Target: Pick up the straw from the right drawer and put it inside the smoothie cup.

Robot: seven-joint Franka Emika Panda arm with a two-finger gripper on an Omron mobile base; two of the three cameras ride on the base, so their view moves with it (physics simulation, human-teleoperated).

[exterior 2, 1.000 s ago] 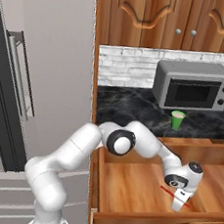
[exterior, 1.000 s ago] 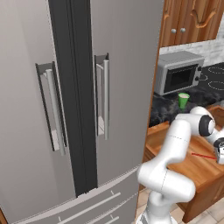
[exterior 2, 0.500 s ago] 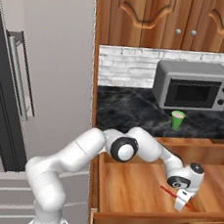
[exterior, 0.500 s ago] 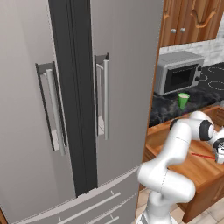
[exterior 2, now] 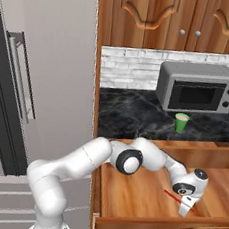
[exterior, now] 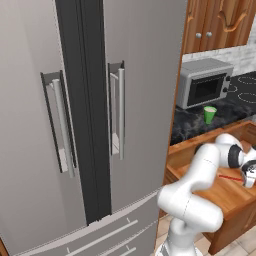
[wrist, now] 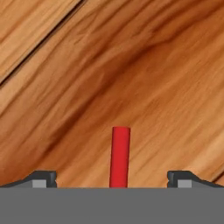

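Straw lay flat on the wooden floor of the right drawer, which stood pulled out under the dark counter, and the red stick was toward the drawer's front, left of its middle. The gripper was lowered over it, and in the hand view the straw ran up exactly midway between the two dark fingertips, which stood wide apart and touched nothing. So the gripper was released and empty, and the straw was not yet held.

The step in hand seemed to be the grasp. To do it well, the fingers should go down until their tips nearly meet the drawer floor, because the straw is very thin and lies low; closing too high would miss it. The centring looked good, so I think no sideways correction was needed, only a straight descent and a gentle closing across the stick. A slim round straw may roll or tilt when pinched, so a slow lift would be safer.

The smoothie cup stood upright on the counter in front of the microwave, well apart from the gripper.

The near end of the straw was cut off at the bottom of the hand view. How high the fingertips were above the wood, I could not tell.
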